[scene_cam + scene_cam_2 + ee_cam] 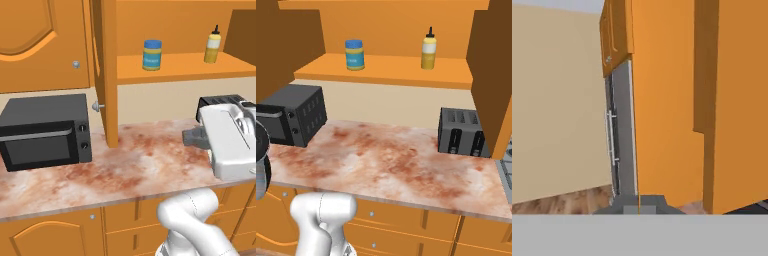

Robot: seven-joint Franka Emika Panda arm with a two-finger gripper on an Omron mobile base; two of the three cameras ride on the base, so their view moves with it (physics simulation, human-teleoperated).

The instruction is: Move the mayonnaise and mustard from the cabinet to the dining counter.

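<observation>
The orange cabinet (pixel 170 67) stands open, with its door (pixel 106 75) swung out edge-on. On its shelf the mayonnaise (pixel 152 55) (pixel 355 54) stands at the left. It is a squat jar with a blue lid. To the right stands the mustard (pixel 213 46) (pixel 429 49), a slim yellow bottle with a black tip. My white hand (pixel 227 142) hovers in front of the wall counter, well below the shelf and apart from both. My gripper (pixel 639 204) is shut with nothing in it. It faces orange cabinet sides and a beige wall. The dining counter is out of view.
A black microwave (pixel 45 131) (pixel 296 114) sits at the left of the marbled wall counter (pixel 135 165) (pixel 386 160). A dark toaster (pixel 461 131) (pixel 220 101) stands at the right. The right cabinet door (pixel 491 70) hangs open above the toaster.
</observation>
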